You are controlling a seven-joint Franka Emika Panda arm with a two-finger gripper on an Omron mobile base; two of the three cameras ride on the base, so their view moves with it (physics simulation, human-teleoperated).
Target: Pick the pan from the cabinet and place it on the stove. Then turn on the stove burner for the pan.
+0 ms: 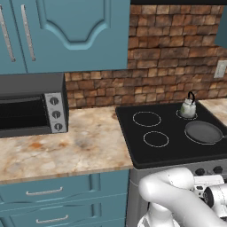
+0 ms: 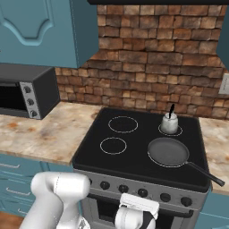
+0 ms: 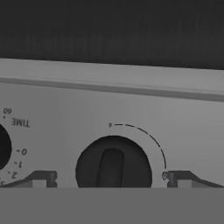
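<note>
Pan already sits on the stove, on its front right ring, up and behind the claw. Claw spread wide, a fingertip either side of a black knob straight ahead, not yet touching. Ease forward, centre on the ridge, close, then turn; confirm it's the pan's burner knob.
</note>
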